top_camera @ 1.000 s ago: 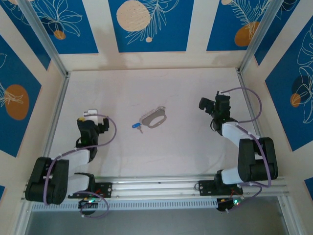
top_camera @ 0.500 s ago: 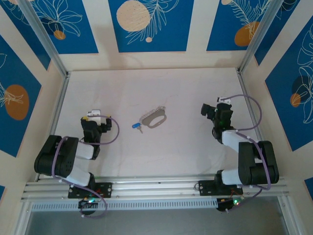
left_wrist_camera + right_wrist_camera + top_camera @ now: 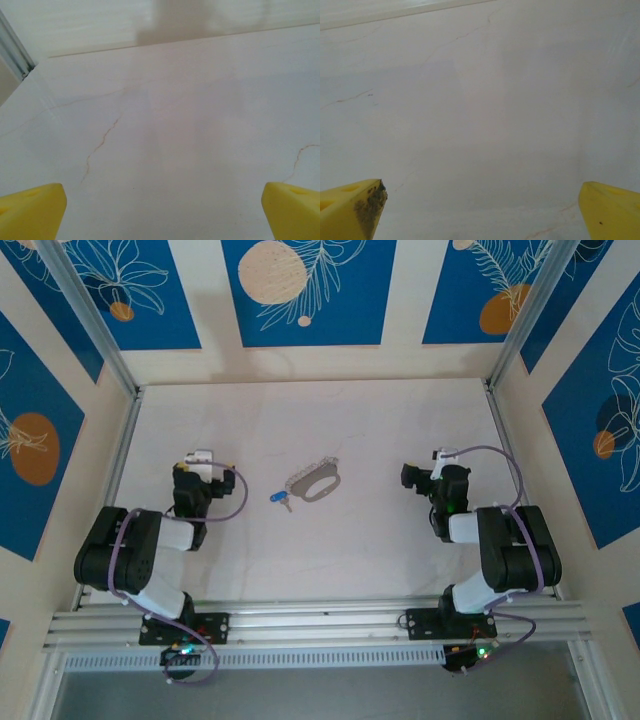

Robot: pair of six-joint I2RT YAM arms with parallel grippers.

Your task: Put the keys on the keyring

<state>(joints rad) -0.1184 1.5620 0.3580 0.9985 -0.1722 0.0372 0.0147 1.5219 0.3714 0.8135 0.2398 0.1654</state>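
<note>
On table (image 3: 380, 565) centre: one key (image 3: 278, 498) just beside one keyring (image 3: 316, 483).

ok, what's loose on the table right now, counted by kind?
blue-headed key: 1
grey keyring tag: 1
Total: 2

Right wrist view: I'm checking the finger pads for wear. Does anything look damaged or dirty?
Yes. One yellow fingertip of the open right gripper, at the picture's left, has a dark, speckled smudge on its inner tip, like grime or scuffing. The other fingertip looks clean.
</note>
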